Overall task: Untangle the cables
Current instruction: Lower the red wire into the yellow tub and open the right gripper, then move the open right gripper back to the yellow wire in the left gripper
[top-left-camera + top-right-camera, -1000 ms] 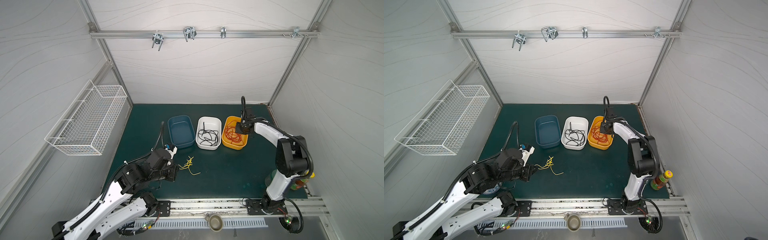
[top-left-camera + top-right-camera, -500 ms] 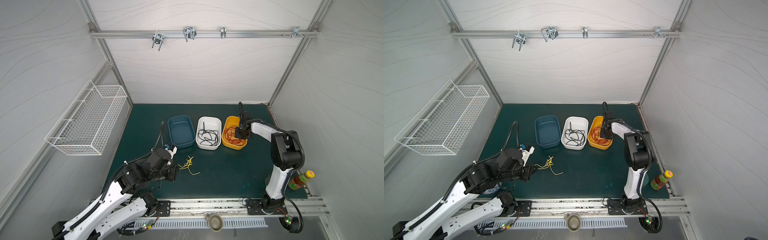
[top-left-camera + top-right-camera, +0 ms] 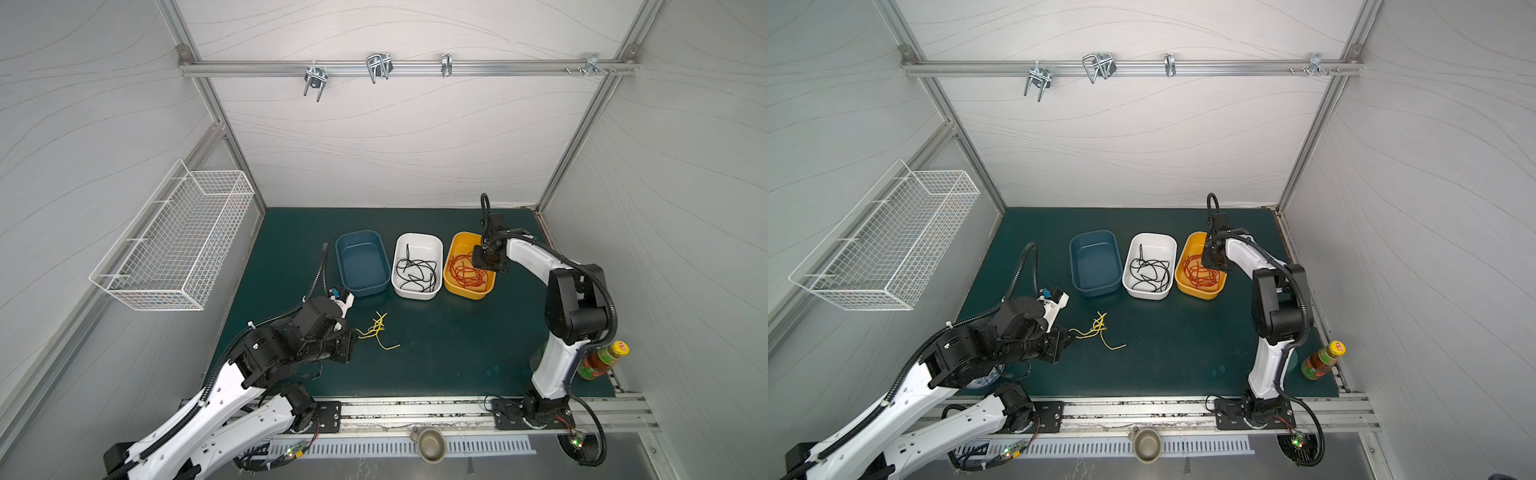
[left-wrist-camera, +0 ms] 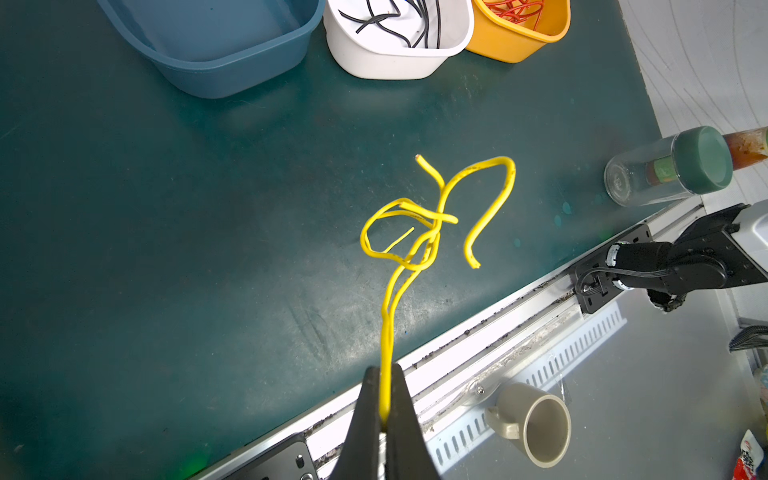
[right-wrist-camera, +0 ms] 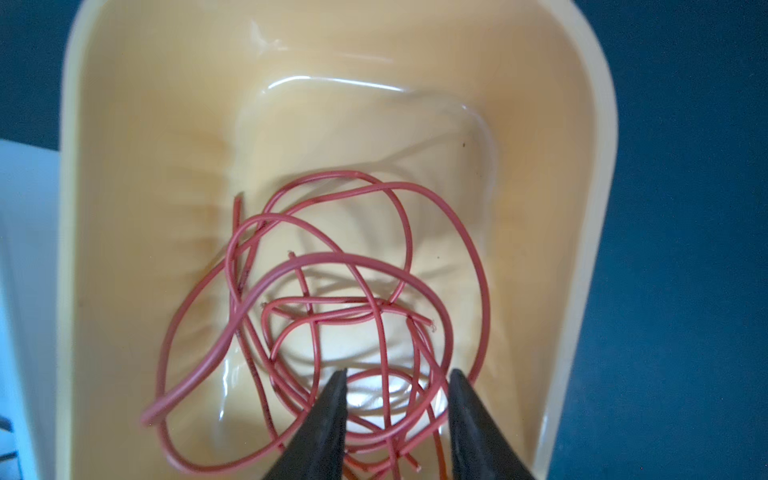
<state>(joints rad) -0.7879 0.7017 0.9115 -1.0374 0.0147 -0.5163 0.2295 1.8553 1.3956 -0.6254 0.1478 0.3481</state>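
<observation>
now: yellow cables pinched at left, red cables loose under the right

seen in both top views, three tubs stand in a row at the 12 o'clock side of the green bench [image 3: 457,340]: a blue tub [image 3: 359,266] toward 11 o'clock, a white tub [image 3: 417,237] at 12, an orange tub [image 3: 459,241] toward 1, each just beside the next. the black cables [image 3: 415,272] lie coiled in the white tub, and the red cables [image 3: 466,272] lie in a loose tangle in the orange one.

the yellow cables [image 4: 387,345] sit out on the open bench, at about 7 o'clock from its middle and 6 o'clock from the blue tub. the left pincer [image 4: 385,370] is clamped tight on a pair of yellow strands; in the left wrist view they run out from its tips into a knotted loop, with free ends curling away past it.

the right pincer [image 5: 399,372] hangs over the orange tub, jaws standing partly apart and gripping nothing; red strands lie in the tub below the gap.

a sauce bottle [image 3: 602,361] stands at the bench's 4 o'clock corner, a clear jar [image 4: 665,174] with a green lid near it.
</observation>
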